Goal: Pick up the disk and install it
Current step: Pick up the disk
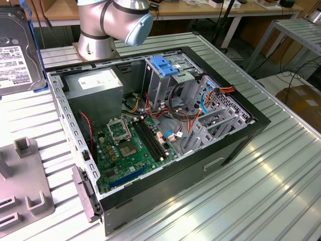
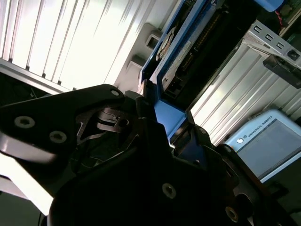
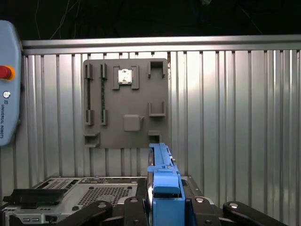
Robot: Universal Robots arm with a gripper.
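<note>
Gripping disk [image 1: 15, 50] by its blue rail [image 3: 162, 183], jaws closed on it; held over bench [image 3: 235, 117] nr open PC case [image 1: 160, 125], white label showing.

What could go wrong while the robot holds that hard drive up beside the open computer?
1. In the first wrist view the gripper appears to clamp the disk at one end, so it might tilt or slip.
2. Loose cables lie beside the blue-topped cage inside the case, and the disk could snag on them.
3. If the disk dropped over the case, it might strike the exposed motherboard.
</note>
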